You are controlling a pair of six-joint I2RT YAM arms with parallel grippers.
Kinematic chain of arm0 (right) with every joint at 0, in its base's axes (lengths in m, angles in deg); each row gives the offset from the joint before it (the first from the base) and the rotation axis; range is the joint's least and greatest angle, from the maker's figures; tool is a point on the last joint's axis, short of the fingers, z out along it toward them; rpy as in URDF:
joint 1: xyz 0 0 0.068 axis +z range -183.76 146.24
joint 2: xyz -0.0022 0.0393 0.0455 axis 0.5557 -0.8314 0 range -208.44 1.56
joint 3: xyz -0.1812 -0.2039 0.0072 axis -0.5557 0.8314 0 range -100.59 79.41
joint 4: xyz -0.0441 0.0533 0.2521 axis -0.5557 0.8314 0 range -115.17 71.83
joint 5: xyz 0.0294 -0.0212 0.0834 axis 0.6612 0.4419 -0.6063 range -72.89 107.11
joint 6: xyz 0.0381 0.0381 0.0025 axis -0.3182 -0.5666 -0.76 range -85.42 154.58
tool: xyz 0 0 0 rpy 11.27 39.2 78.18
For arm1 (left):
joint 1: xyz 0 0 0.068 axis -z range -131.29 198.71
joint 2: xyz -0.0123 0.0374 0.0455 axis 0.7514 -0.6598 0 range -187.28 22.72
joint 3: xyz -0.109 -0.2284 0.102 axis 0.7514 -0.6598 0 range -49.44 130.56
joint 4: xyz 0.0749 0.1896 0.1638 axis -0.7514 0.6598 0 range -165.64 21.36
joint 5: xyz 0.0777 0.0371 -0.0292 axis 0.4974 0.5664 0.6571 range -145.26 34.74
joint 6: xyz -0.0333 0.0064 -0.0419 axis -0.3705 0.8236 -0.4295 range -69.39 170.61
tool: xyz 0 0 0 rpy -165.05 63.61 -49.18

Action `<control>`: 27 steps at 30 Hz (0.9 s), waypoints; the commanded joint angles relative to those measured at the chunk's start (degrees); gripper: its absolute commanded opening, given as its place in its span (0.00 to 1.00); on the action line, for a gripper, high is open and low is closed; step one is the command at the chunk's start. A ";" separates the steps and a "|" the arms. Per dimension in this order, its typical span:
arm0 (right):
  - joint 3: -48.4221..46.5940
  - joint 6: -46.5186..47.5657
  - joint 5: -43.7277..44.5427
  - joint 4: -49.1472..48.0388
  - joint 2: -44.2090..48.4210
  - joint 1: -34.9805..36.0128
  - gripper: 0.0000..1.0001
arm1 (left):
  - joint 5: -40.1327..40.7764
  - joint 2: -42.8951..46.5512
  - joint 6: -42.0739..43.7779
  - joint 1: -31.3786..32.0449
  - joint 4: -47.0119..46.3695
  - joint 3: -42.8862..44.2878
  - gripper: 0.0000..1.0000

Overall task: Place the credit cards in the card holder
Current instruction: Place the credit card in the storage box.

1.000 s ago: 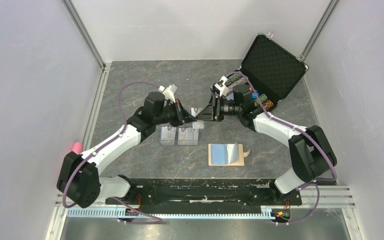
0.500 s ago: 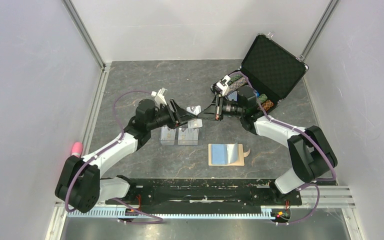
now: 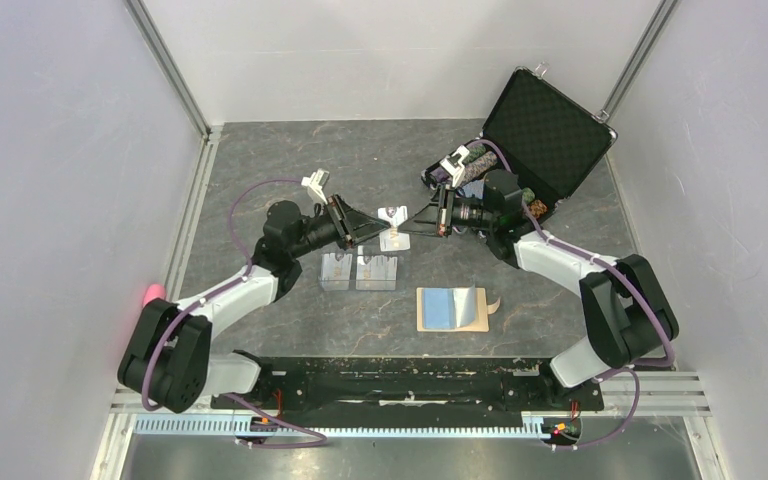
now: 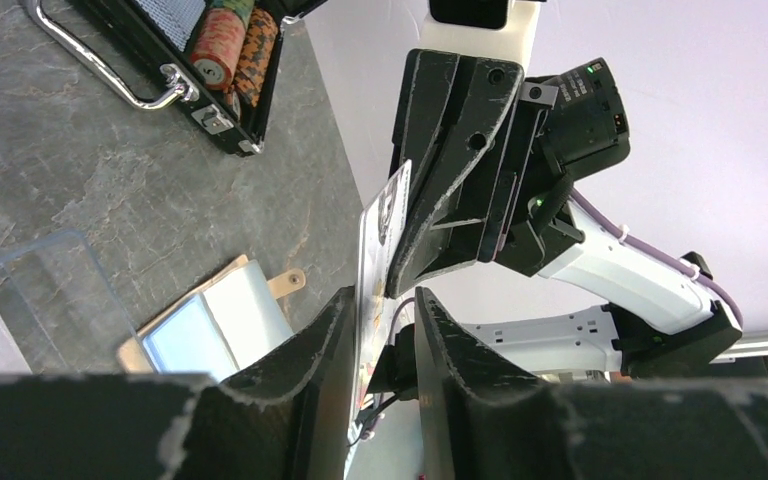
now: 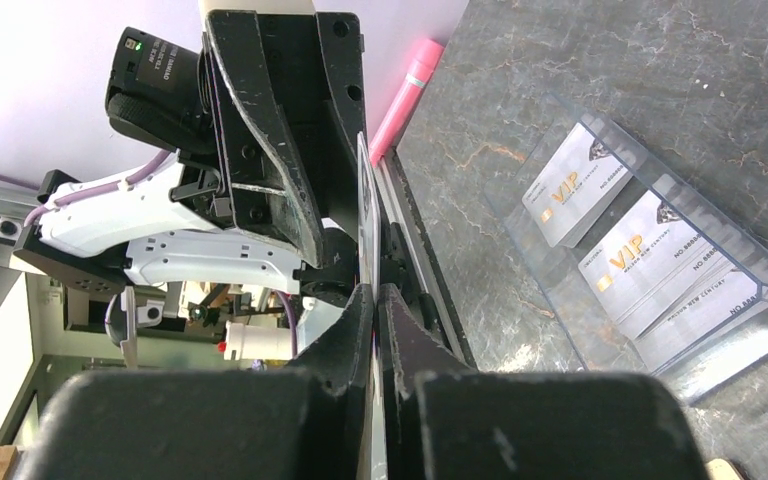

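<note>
One credit card [image 3: 393, 228] hangs on edge above the table between both grippers. My right gripper [image 3: 417, 221] is shut on it, and in the right wrist view its fingertips [image 5: 375, 292] pinch the thin card edge [image 5: 367, 215]. My left gripper [image 4: 380, 300] is open around the card's [image 4: 377, 250] other end, with a gap on one side. More credit cards [image 3: 358, 269] lie in two clear trays, also in the right wrist view [image 5: 615, 255]. The tan card holder [image 3: 452, 308] lies open, its blue lining up.
An open black poker-chip case [image 3: 545, 130] stands at the back right, just behind the right arm. A pink pen [image 3: 152, 293] lies by the left wall rail. The clear trays [image 5: 660, 300] sit below the raised card.
The card passed from left to right: my right gripper shut on it and my left gripper let go. The left arm rose a little.
</note>
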 commanded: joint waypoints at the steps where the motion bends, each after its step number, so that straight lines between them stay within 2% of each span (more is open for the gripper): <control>1: 0.53 1.02 -0.07 -0.32 1.21 -0.69 0.00 | -4.36 0.14 -3.09 -0.31 -7.92 0.43 0.32; 4: 0.44 0.97 0.02 0.17 1.31 -0.95 0.00 | -5.38 0.25 -4.26 -0.49 -10.21 -0.14 0.31; 8: 0.19 1.10 -0.14 0.45 1.45 -1.22 0.00 | -5.33 1.33 -4.41 -0.68 -10.49 -0.78 0.40; 10: 0.02 1.02 -0.24 0.44 1.52 -1.31 0.00 | -5.33 1.67 -4.49 -0.89 -10.49 -0.97 0.41; 27: -0.70 -0.74 -1.12 -1.18 1.67 -1.78 0.00 | -8.41 3.33 -6.01 -2.01 -13.26 -1.62 0.25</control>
